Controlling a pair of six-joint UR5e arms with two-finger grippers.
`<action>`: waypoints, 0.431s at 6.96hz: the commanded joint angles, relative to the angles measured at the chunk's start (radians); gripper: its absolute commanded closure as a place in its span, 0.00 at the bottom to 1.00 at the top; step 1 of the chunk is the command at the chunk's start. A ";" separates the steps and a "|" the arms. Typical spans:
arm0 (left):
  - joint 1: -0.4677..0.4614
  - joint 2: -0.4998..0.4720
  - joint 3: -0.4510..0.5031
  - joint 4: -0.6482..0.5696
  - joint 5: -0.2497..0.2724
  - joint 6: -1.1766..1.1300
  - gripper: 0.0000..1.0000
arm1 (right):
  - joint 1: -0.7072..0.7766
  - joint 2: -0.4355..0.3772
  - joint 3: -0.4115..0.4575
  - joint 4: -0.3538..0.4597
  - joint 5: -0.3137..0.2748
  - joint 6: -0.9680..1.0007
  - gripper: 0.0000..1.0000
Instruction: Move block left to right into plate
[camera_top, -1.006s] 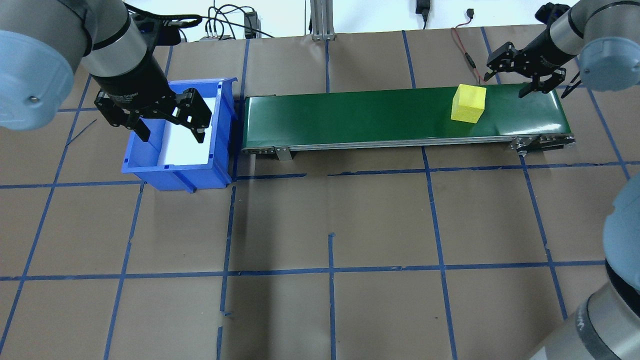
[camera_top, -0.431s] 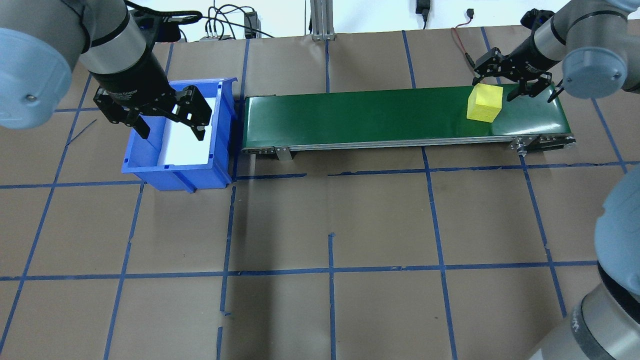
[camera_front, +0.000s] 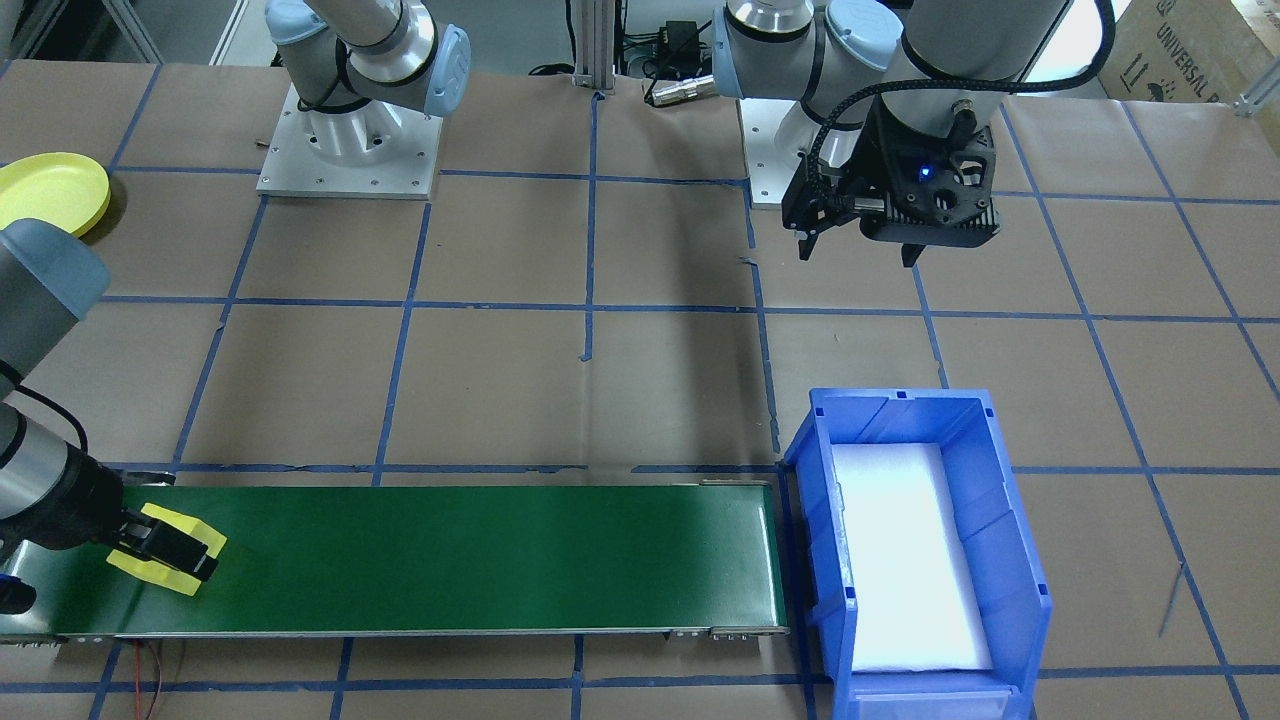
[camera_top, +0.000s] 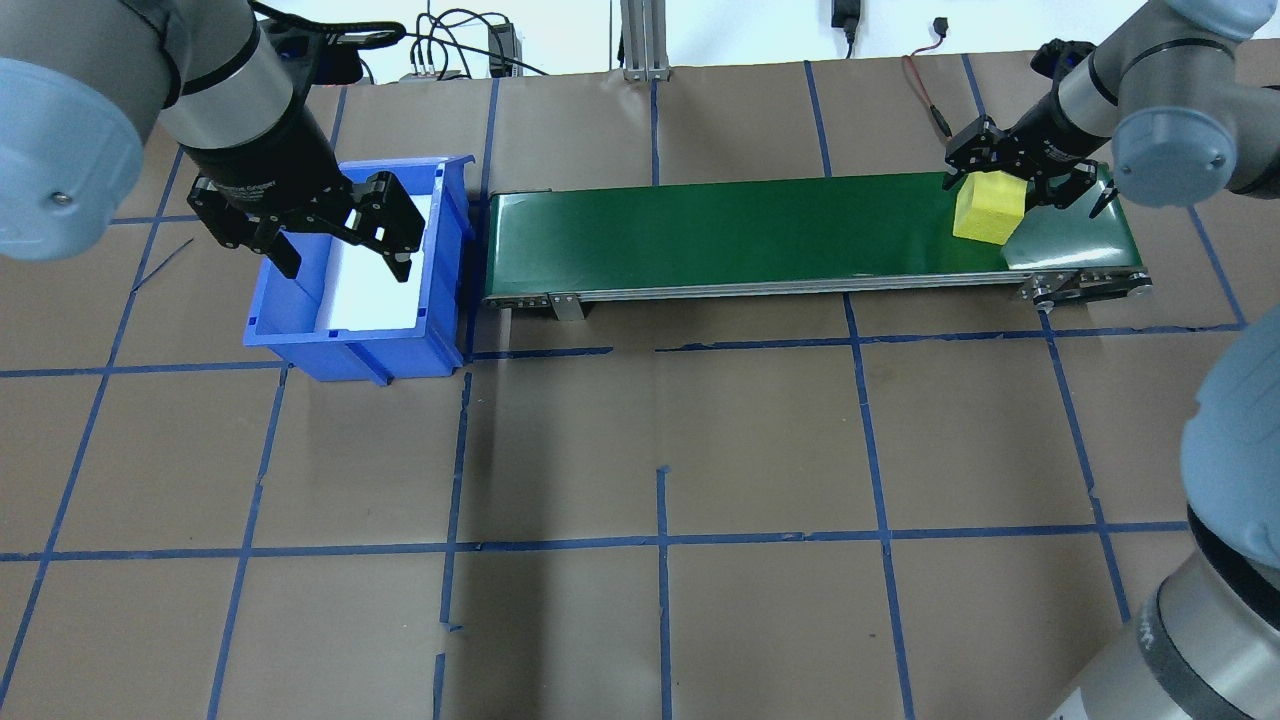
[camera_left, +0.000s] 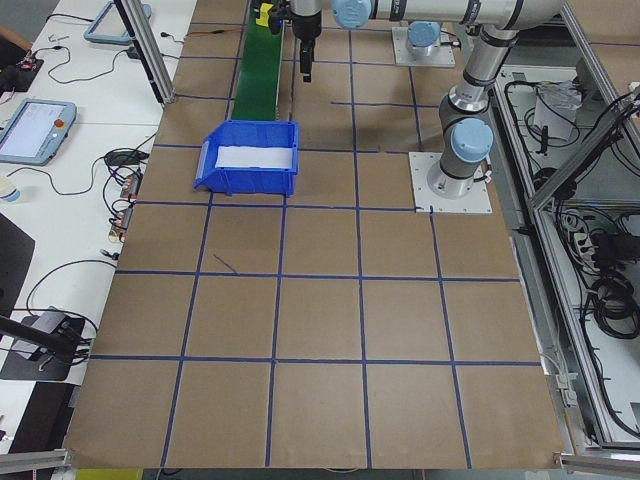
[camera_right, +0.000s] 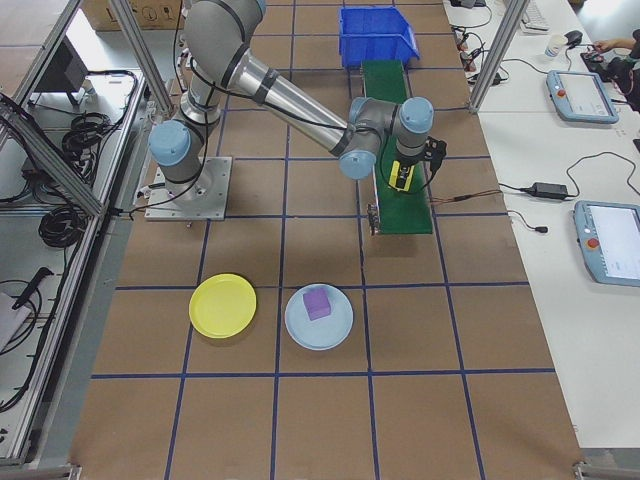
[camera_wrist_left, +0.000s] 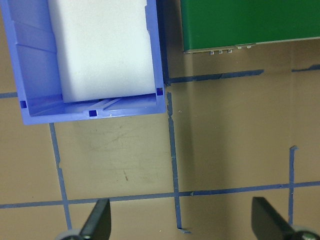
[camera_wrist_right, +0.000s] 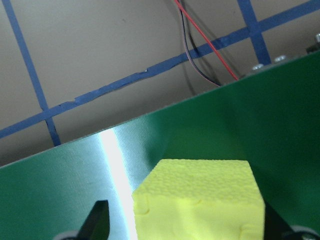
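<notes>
In the front view, "UNIVERSAL" is read on a box (camera_front: 1180, 50); the plate (camera_front: 52, 190) lies apart. Overhead, the right gripper (camera_top: 1018, 182) straddles, jaws spread, the block (camera_top: 988, 210) on the belt (camera_top: 740, 232); the left gripper (camera_top: 340, 240) is held open over the table beside the bin (camera_top: 300, 340). Only the right-side view shows a purple cube (camera_right: 318, 302).

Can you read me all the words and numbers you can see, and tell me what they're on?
"UNIVERSAL R": black print on the brown cardboard box at the table's corner; the rest is cut off.
White lettering on the left arm's black wrist: too blurred to read.
Screens of the blue-edged tablets: too small to read.
</notes>
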 joint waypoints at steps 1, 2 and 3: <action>0.001 0.000 -0.003 0.002 0.000 -0.001 0.00 | -0.007 -0.014 0.007 0.009 -0.156 -0.066 0.60; 0.001 0.000 -0.002 0.000 0.000 -0.001 0.00 | -0.012 -0.033 0.011 0.009 -0.194 -0.104 0.70; 0.001 0.000 -0.002 0.000 0.000 -0.003 0.00 | -0.039 -0.066 0.012 0.014 -0.263 -0.208 0.73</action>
